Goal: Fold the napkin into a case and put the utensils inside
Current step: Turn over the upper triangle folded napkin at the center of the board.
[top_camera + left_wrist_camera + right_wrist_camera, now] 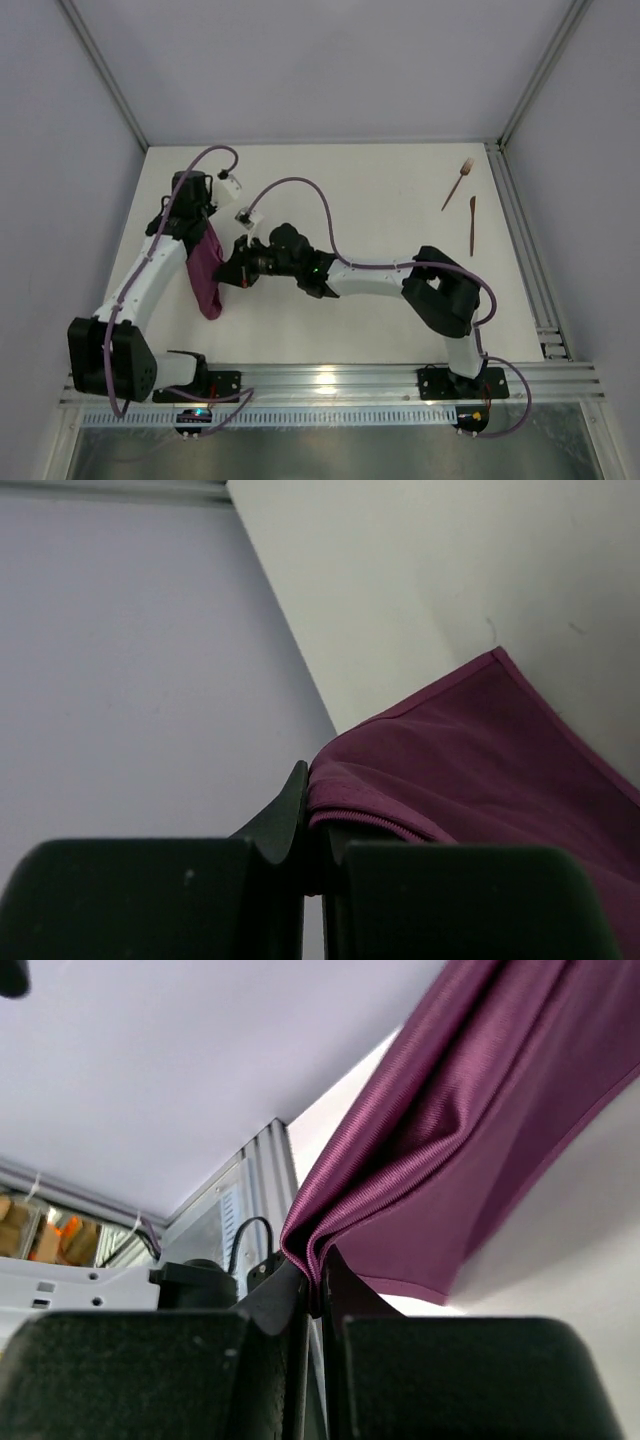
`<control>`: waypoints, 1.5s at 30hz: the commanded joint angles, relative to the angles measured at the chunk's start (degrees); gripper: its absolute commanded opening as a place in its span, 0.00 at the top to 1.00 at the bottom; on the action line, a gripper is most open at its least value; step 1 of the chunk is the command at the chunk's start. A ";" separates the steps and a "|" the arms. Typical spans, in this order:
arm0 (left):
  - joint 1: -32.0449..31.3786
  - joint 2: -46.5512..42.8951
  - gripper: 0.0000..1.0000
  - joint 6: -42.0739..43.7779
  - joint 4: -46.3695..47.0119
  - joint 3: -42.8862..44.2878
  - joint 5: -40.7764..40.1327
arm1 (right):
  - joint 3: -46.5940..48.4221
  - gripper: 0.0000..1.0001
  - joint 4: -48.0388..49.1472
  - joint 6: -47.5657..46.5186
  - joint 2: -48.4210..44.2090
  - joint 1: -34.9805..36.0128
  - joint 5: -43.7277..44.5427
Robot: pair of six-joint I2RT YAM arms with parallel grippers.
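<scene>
Plum-purple square cloth napkin (pixel 207 275) bunched into a long drooping fold by the left edge of the white tabletop (pixel 350 180), about midway between far and near edges. Left pincer (pixel 313 825) clamped shut on the far end of the cloth, the hemmed edge nipped between its black fingers. Right pincer (pixel 315 1280) likewise closed tight on a gathered pleat at the napkin's right side, the cloth fanning away from its tips. Slim copper-brown fork (pixel 458 183) with pale tines lies near the far right corner, tines toward the far edge; matching slim copper-brown knife (pixel 472 225) lies just beside it on the near side, not touching. Both are well apart from the napkin. The white right arm (pixel 370 280) stretches from its base at the near right across the tabletop toward the left, so it lies between cloth and utensils. Purple cables (pixel 300 185) loop over both arms. Tabletop matte, lightly scuffed. Pale grey walls (pixel 320 60) enclose it on three sides, with metal posts at the far corners. A ribbed aluminium rail (pixel 330 380) along the near edge carries both bases.
</scene>
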 commanded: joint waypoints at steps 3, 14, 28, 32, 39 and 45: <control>-7.18 10.33 1.00 1.36 8.92 3.64 1.98 | -12.11 0.97 10.63 9.23 -5.10 -4.55 3.33; -23.53 34.23 1.00 -0.40 8.75 12.86 -3.82 | -39.63 0.97 15.72 12.74 -15.56 -11.50 7.11; -29.43 47.61 1.00 -5.14 5.67 22.98 -5.23 | -53.96 0.92 12.82 13.71 -22.25 -13.87 10.98; -30.13 48.14 0.97 -5.41 5.85 23.06 -5.23 | -56.25 0.91 13.44 14.24 -22.94 -15.28 10.97; -31.01 49.02 0.83 -6.64 7.17 24.21 -5.14 | -57.04 0.84 11.77 14.32 -23.56 -15.46 10.63; -31.89 49.11 0.57 -7.43 7.25 24.64 -5.05 | -58.89 0.68 9.84 14.33 -26.63 -15.63 13.18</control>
